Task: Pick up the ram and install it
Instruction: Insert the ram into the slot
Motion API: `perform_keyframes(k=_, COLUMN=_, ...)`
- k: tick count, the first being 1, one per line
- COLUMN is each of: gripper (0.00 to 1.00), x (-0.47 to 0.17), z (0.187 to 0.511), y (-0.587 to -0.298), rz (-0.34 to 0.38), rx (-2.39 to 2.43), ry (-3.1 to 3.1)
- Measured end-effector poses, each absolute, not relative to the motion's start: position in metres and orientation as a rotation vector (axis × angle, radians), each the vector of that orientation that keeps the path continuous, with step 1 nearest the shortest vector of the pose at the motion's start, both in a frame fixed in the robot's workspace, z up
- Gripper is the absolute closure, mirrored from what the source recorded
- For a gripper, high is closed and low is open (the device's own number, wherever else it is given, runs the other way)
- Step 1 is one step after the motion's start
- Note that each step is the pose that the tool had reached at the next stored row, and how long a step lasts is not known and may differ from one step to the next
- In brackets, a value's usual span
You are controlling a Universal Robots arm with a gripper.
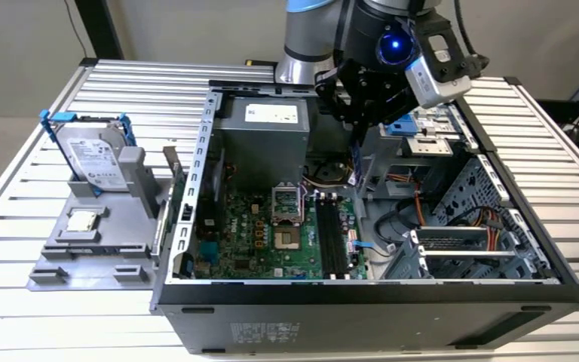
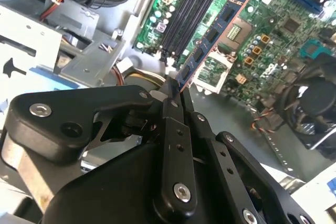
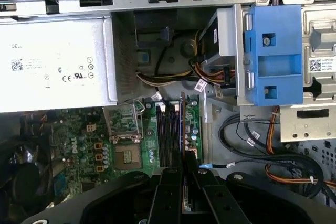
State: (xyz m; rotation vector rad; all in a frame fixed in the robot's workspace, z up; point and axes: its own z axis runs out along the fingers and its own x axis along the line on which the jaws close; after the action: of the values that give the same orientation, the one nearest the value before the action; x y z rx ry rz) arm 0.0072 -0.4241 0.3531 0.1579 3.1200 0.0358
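Hanging over the open computer case (image 1: 491, 226), the single gripper (image 2: 176, 90) is clamped on one ram (image 2: 212, 38) stick, held edge-down above the black memory slots (image 3: 169, 129) on the motherboard (image 1: 259, 241). One power supply (image 1: 261, 132) sits at the case's far edge. One hard drive (image 1: 93, 154) and one processor chip (image 1: 82, 220) rest on a grey tray (image 1: 53, 275) beside the case.

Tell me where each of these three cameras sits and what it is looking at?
Exterior view: off the arm, above the open case, looking down; arm and tool show.
Second wrist view: on the arm behind the tool, looking along the held ram to the motherboard.
First wrist view: on the arm, looking into the case past the tool.
Shared: ram slots.
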Motion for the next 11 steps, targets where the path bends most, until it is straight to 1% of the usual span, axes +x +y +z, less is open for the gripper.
perform_keyframes(k=11, gripper=1.0, x=0.007, z=0.333, y=-0.428, rz=0.032, rx=0.174, ry=3.117)
